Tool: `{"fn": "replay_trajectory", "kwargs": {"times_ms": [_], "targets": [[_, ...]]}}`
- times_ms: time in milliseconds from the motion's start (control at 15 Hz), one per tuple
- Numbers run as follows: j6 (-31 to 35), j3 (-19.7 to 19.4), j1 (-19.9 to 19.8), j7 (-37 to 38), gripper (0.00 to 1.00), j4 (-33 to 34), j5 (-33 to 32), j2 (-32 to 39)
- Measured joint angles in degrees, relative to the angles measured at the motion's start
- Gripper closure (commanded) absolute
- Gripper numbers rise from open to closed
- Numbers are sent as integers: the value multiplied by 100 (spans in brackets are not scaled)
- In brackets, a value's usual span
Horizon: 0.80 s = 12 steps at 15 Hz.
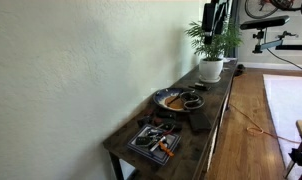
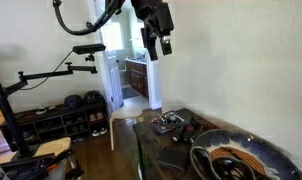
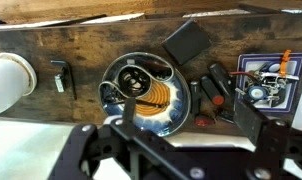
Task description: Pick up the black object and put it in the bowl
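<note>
The bowl (image 3: 163,108), wide and shallow with a blue-and-white rim and orange-brown inside, sits mid-table (image 1: 171,99) (image 2: 241,160). A flat black rectangular object (image 3: 184,42) lies on the wood just beyond the bowl's rim. A dark ring (image 3: 131,73) rests at the bowl's edge. My gripper (image 3: 189,113) hangs high above the table with its jaws wide open and nothing between them. It also shows in both exterior views (image 2: 158,42) (image 1: 214,20), well clear of every object.
A white plant pot (image 3: 11,85) (image 1: 210,68) stands at one end of the dark wooden table (image 3: 81,45). A small black bracket (image 3: 59,75) lies between pot and bowl. Red-and-black tools (image 3: 213,92) and a tray (image 3: 266,80) of small items fill the other end. A wall runs along the table.
</note>
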Motion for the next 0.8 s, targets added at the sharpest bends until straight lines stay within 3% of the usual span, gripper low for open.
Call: {"fn": "replay_trajectory", "kwargs": {"times_ms": [800], "targets": [[691, -112, 37, 0, 0, -13, 395, 1158]]}}
